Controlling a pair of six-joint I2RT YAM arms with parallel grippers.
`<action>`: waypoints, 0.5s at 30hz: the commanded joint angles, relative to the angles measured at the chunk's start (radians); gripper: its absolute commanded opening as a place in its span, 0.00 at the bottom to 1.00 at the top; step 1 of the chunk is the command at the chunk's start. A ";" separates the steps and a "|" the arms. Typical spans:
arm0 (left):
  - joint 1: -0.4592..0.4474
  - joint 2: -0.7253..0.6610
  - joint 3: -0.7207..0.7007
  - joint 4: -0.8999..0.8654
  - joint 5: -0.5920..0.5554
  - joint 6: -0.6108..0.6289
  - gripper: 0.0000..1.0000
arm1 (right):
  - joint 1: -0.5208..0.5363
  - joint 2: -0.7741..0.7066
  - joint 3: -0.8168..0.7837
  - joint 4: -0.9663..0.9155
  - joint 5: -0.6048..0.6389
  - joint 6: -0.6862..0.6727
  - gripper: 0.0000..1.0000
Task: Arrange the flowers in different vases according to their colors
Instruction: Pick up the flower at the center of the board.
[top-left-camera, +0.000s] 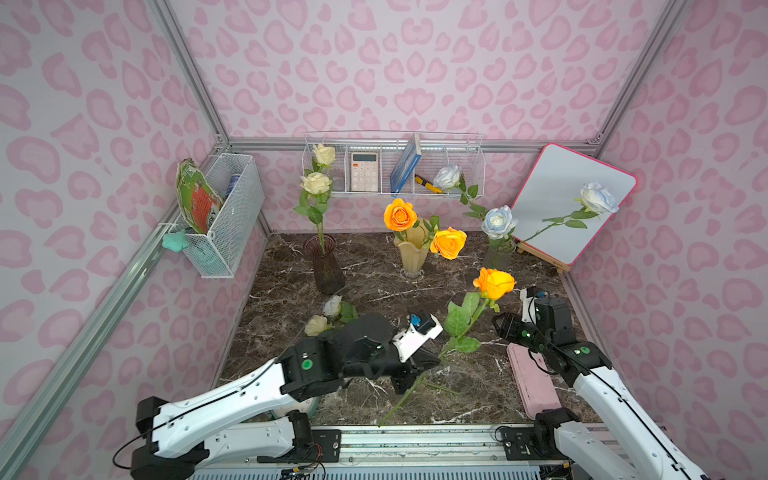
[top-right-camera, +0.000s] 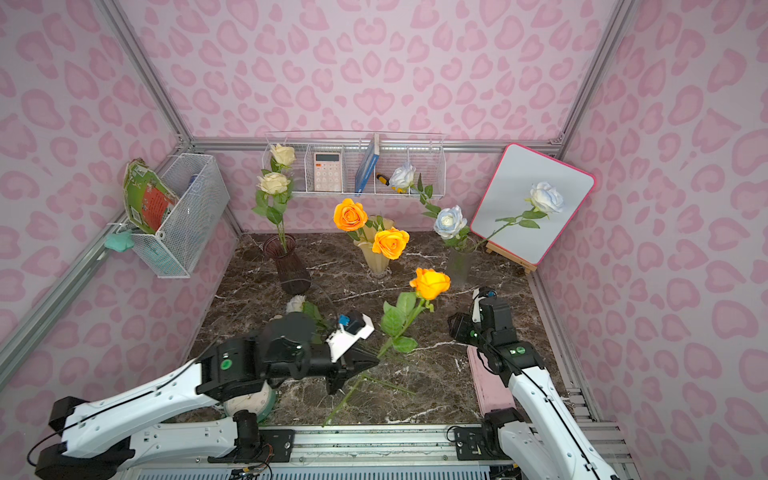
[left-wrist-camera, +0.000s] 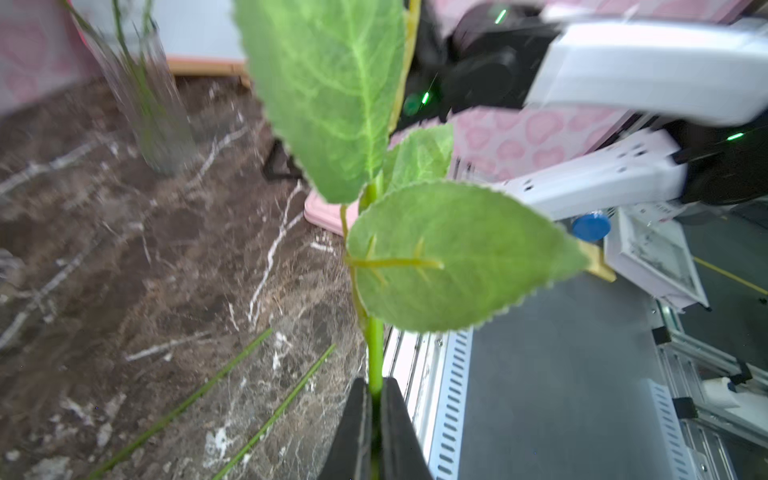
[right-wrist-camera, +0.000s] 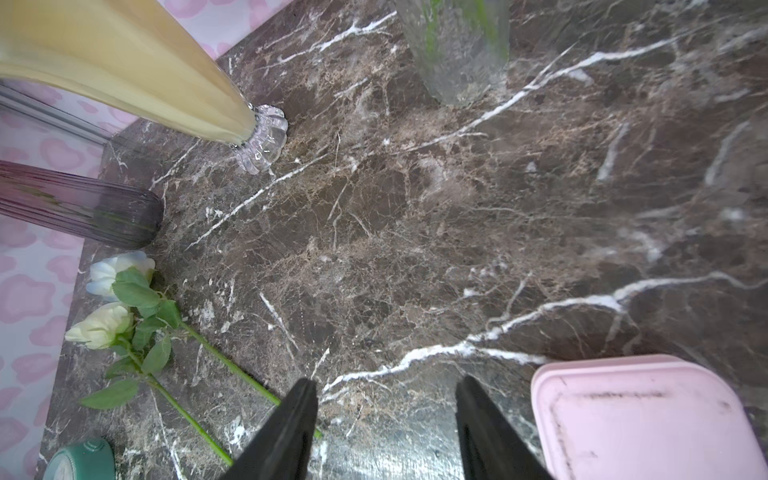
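Now my left gripper (left-wrist-camera: 374, 415) pinches the orange rose (top-left-camera: 493, 283) low on its stem; I keep it slanted, head to the back right, toward the yellow vase (top-left-camera: 412, 257) ahead, while my right gripper (right-wrist-camera: 386, 419), jaws apart, holds nothing.

Left gripper (top-right-camera: 365, 363) clamped on stem of orange rose (top-right-camera: 430, 283), head raised above marble tabletop (top-right-camera: 436, 370), stem slanting toward front edge. Right gripper (top-right-camera: 482, 296) near clear vase (top-right-camera: 459, 266), jaws part open. Two orange roses (top-right-camera: 351, 215) in yellow vase (top-right-camera: 377, 259); cream roses (top-right-camera: 274, 183) in dark vase (top-right-camera: 291, 266).
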 joint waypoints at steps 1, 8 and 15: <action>0.001 -0.111 0.047 0.003 -0.143 0.077 0.00 | -0.001 0.010 0.006 0.024 -0.015 -0.015 0.57; 0.000 -0.191 0.136 0.219 -0.440 0.309 0.00 | -0.002 0.028 0.019 0.033 -0.022 -0.027 0.56; 0.004 -0.051 0.164 0.673 -0.568 0.574 0.00 | -0.001 0.050 0.024 0.044 -0.027 -0.041 0.56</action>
